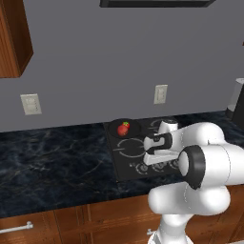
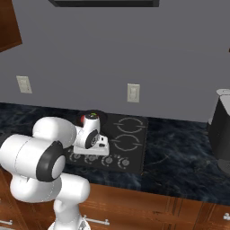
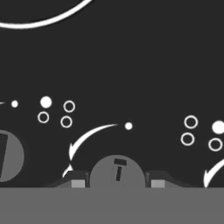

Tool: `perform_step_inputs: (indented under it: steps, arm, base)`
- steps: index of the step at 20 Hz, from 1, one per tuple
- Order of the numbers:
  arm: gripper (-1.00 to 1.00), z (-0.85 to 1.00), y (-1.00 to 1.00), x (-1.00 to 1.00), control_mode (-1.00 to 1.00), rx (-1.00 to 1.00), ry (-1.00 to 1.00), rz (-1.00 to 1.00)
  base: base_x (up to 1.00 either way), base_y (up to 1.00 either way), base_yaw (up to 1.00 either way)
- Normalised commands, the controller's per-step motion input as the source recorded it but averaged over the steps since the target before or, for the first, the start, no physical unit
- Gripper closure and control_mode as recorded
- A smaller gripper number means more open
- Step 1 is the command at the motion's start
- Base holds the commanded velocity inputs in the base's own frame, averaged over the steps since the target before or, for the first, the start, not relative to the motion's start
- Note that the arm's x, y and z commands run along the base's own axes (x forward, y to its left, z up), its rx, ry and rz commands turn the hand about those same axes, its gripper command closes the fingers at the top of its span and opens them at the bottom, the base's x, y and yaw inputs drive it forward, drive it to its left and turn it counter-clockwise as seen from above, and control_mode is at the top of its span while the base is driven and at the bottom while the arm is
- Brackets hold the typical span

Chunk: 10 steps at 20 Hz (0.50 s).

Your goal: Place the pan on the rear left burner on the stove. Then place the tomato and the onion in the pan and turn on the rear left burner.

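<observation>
The black pan [image 1: 114, 128] sits at the rear left of the stove [image 1: 127, 169], covering the rear left burner. The bright red tomato [image 1: 123, 128] with its green spot lies in the pan. The onion is hidden. In the hand view, my gripper [image 3: 117, 181] is down at the knob row. Its two fingertips [image 3: 78, 181] press against both sides of a round grey knob [image 3: 117, 170]. In the left base view my hand [image 1: 157, 148] hangs over the front of the stove, above the knobs. The right base view has a red sliver [image 2: 83, 119] showing behind the hand.
Another grey knob [image 3: 6, 155] sits to the left in the hand view. A dark appliance [image 2: 221, 130] stands on the counter at the right. The dark marble counter [image 1: 52, 162] stretches left of the stove. Two wall outlets [image 1: 160, 94] are on the grey wall.
</observation>
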Motion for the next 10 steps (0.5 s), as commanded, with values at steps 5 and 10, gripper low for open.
perform_step_inputs:
  steps: [5, 10]
  arm:
    - [1.0, -0.06, 0.0, -0.04, -1.0, 0.0, 0.0, 0.24]
    - [1.0, -0.05, 0.0, -0.01, -1.0, 0.0, 0.0, 0.26]
  base:
    - [0.0, 0.0, 0.0]
    - [0.0, 0.0, 0.0]
